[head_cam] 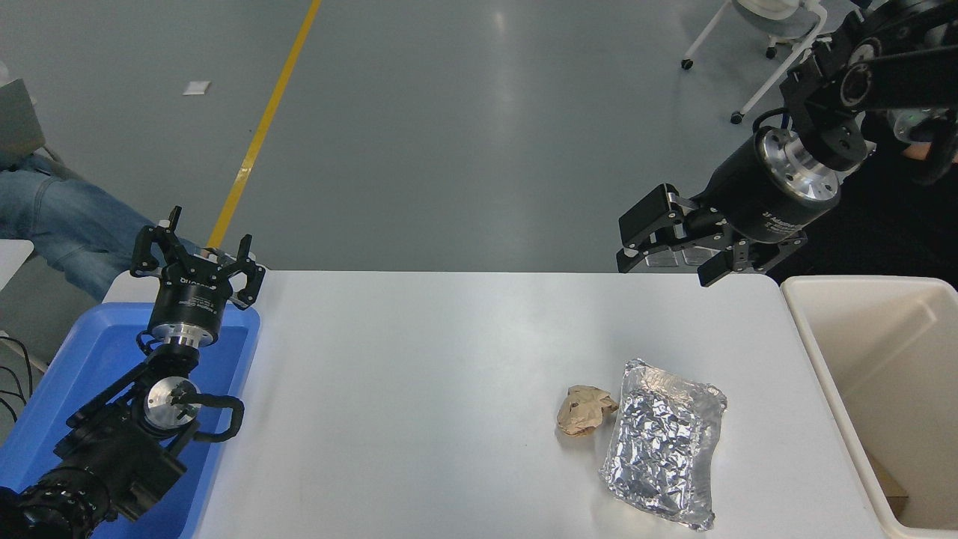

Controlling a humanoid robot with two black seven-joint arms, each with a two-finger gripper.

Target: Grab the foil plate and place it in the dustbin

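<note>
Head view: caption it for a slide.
Open right gripper above table's far edge; foil plate beside paper wad, dustbin at right.
</note>
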